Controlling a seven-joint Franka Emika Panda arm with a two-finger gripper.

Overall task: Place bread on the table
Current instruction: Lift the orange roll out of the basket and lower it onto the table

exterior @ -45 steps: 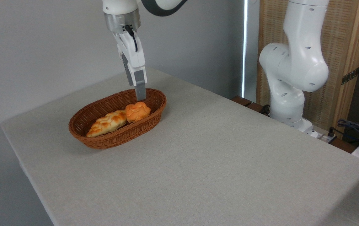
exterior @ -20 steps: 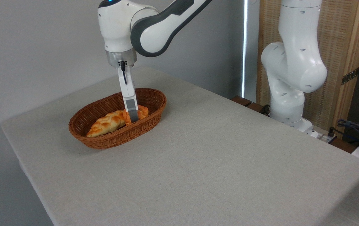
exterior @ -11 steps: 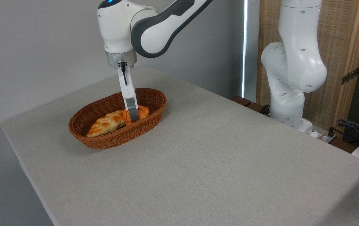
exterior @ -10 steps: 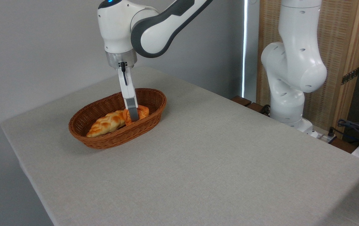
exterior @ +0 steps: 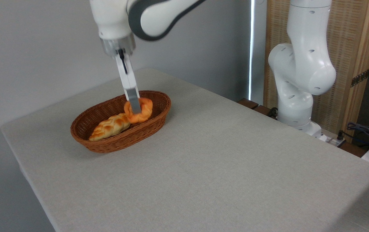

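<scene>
Bare grey-beige table (exterior: 210,167) in the foreground, nothing set down on it yet.

Further back, a brown oval wicker basket (exterior: 113,141), with the pale braided loaf (exterior: 110,126) lying inside toward its left end, unmoved from half a second ago.

Just behind and right of the loaf, the round orange bun (exterior: 139,111) now raised off the basket floor (half a second ago, resting low beside the loaf), tilted, roughly level with the rim yet within the basket's outline.

Clamped on the bun: the gripper (exterior: 135,109), the near grey finger (exterior: 134,103) pressed across its front, the far finger hidden behind it.

Arm also higher and shifted left against the earlier view.

Judged: pick secured, lift under way; left to do, clearing the rim and setting down on open cloth.
</scene>
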